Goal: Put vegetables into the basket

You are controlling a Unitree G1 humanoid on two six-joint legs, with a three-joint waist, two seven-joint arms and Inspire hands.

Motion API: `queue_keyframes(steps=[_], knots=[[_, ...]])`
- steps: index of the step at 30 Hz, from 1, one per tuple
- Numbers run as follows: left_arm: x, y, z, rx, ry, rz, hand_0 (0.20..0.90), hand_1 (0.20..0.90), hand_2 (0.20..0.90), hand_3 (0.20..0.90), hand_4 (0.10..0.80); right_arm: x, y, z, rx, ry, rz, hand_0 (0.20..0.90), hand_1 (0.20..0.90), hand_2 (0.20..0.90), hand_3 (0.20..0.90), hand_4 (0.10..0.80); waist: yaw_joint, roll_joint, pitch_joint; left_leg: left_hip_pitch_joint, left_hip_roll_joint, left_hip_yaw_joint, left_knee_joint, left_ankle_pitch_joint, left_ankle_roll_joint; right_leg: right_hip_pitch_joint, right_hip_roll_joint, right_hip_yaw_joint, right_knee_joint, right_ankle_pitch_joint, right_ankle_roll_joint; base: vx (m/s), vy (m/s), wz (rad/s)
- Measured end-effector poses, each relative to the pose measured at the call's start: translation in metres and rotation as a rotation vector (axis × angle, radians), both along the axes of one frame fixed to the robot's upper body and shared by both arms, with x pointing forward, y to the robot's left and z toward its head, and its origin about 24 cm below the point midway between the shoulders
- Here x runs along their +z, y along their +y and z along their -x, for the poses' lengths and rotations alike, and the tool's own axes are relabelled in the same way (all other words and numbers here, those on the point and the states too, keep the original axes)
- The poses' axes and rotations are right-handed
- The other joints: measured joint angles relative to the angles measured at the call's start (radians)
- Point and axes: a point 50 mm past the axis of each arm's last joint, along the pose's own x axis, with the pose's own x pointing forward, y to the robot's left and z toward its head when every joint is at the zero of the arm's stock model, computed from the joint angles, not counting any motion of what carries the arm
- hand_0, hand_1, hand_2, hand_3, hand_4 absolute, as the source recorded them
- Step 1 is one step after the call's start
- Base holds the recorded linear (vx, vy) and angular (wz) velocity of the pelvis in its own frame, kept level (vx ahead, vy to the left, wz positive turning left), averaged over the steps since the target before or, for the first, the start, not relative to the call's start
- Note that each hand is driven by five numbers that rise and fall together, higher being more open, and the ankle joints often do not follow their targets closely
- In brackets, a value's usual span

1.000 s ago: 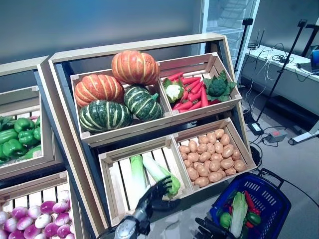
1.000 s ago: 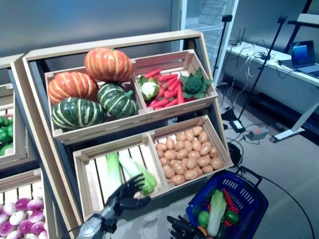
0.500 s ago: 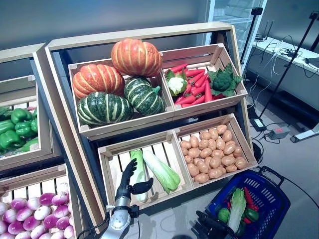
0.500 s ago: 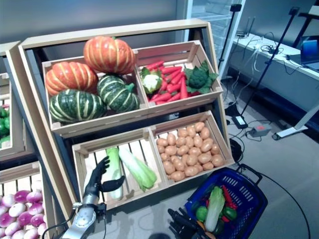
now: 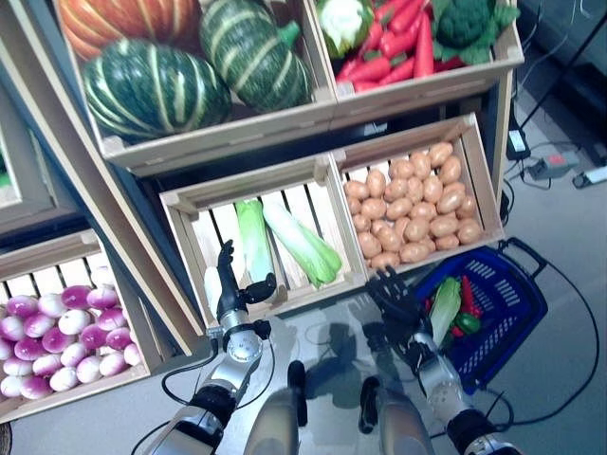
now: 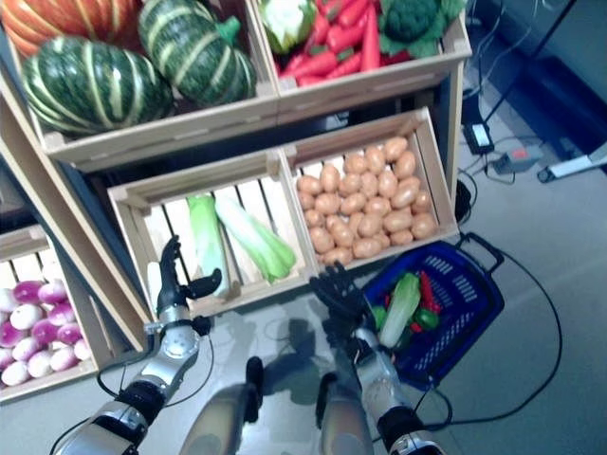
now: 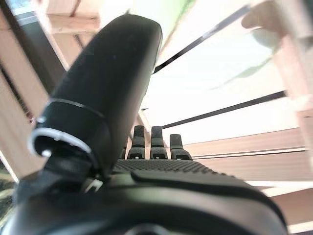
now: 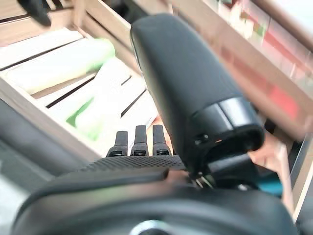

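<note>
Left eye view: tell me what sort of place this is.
Probably a mock grocery produce stand set up in a lab. Tilted wooden crates hold potatoes, striped pumpkins and carrots; a blue shopping basket sits on the floor, with cables and a power strip nearby.

A mock grocery shop set up in a lab: tilted wooden crates [image 5: 248,180] of pumpkins [image 5: 152,90], potatoes [image 5: 413,209] and carrots [image 5: 398,43], a blue basket [image 5: 507,313], cables [image 5: 569,360] across the floor.
</note>
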Motion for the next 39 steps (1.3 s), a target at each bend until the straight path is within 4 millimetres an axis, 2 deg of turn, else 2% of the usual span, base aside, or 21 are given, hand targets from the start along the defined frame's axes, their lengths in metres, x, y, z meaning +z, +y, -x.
queue_keyframes(steps=[4, 10, 15, 18, 20, 26, 30, 35, 39], knots=[[0.011, 0.003, -0.010, 0.025, -0.031, 0.011, 0.900, 0.900, 0.900, 0.900, 0.800, 0.016, -0.013, -0.011, -0.025, -0.050, 0.096, 0.900, 0.900, 0.900, 0.900, 0.800, -0.011, -0.019, 0.030, -0.111, 0.008, -0.021, 0.155, -0.048, -0.012, -0.098, -0.010, 0.004, 0.150, -0.060, -0.017, -0.009, 0.016, 0.07], [0.016, 0.012, -0.012, 0.070, -0.041, 0.016, 0.900, 0.900, 0.900, 0.900, 0.800, 0.017, -0.025, -0.011, -0.097, -0.036, 0.121, 0.900, 0.900, 0.900, 0.900, 0.800, -0.022, -0.019, 0.054, -0.192, 0.028, -0.041, 0.332, -0.126, -0.028, -0.164, -0.009, 0.006, 0.307, -0.135, -0.039, 0.021, 0.022, -0.01], [0.019, 0.022, -0.013, 0.132, -0.052, 0.028, 0.900, 0.900, 0.900, 0.900, 0.800, 0.012, -0.032, -0.006, -0.130, -0.014, 0.118, 0.900, 0.900, 0.900, 0.900, 0.800, -0.025, -0.022, 0.059, -0.234, 0.034, -0.048, 0.435, -0.173, -0.031, -0.204, -0.010, 0.016, 0.404, -0.183, -0.044, 0.029, 0.042, -0.03], [0.023, 0.033, -0.013, 0.206, -0.071, 0.077, 0.900, 0.900, 0.900, 0.900, 0.800, 0.011, -0.037, -0.004, -0.152, -0.007, 0.113, 0.900, 0.900, 0.900, 0.900, 0.800, -0.041, -0.026, 0.065, -0.255, 0.036, -0.051, 0.475, -0.190, -0.032, -0.220, -0.011, 0.019, 0.442, -0.195, -0.040, 0.006, 0.039, -0.01], [0.026, 0.042, -0.013, 0.252, -0.080, 0.104, 0.900, 0.900, 0.900, 0.900, 0.800, 0.010, -0.038, -0.003, -0.155, -0.006, 0.114, 0.900, 0.900, 0.900, 0.900, 0.800, -0.055, -0.031, 0.069, -0.267, 0.039, -0.052, 0.500, -0.199, -0.032, -0.231, -0.012, 0.020, 0.463, -0.206, -0.047, -0.004, 0.043, -0.01], [0.045, 0.056, -0.024, 0.297, -0.132, 0.178, 0.900, 0.900, 0.900, 0.900, 0.800, 0.010, -0.045, -0.001, -0.181, -0.001, 0.115, 0.900, 0.900, 0.900, 0.900, 0.800, -0.077, -0.031, 0.072, -0.325, 0.050, -0.054, 0.567, -0.213, -0.034, -0.291, -0.007, 0.031, 0.523, -0.219, -0.045, -0.013, 0.044, -0.05], [0.060, 0.065, -0.033, 0.261, -0.166, 0.232, 0.900, 0.900, 0.900, 0.900, 0.800, 0.011, -0.052, -0.001, -0.197, 0.005, 0.133, 0.900, 0.900, 0.900, 0.900, 0.800, -0.081, -0.030, 0.074, -0.363, 0.057, -0.048, 0.596, -0.214, -0.035, -0.340, 0.002, 0.048, 0.556, -0.219, -0.044, -0.052, 0.057, -0.09], [0.084, 0.091, -0.045, 0.234, -0.184, 0.239, 0.900, 0.900, 0.900, 0.900, 0.800, 0.016, -0.060, -0.004, -0.207, 0.001, 0.154, 0.900, 0.900, 0.900, 0.900, 0.800, -0.108, -0.032, 0.091, -0.414, 0.071, -0.045, 0.625, -0.215, -0.035, -0.396, 0.015, 0.057, 0.583, -0.216, -0.046, -0.066, 0.044, -0.07], [0.100, 0.105, -0.054, 0.218, -0.183, 0.279, 0.900, 0.900, 0.900, 0.900, 0.800, 0.021, -0.066, -0.008, -0.218, 0.003, 0.137, 0.900, 0.900, 0.900, 0.900, 0.800, -0.121, -0.035, 0.103, -0.444, 0.083, -0.034, 0.642, -0.220, -0.031, -0.436, 0.024, 0.072, 0.599, -0.207, -0.048, -0.057, 0.032, -0.11]])
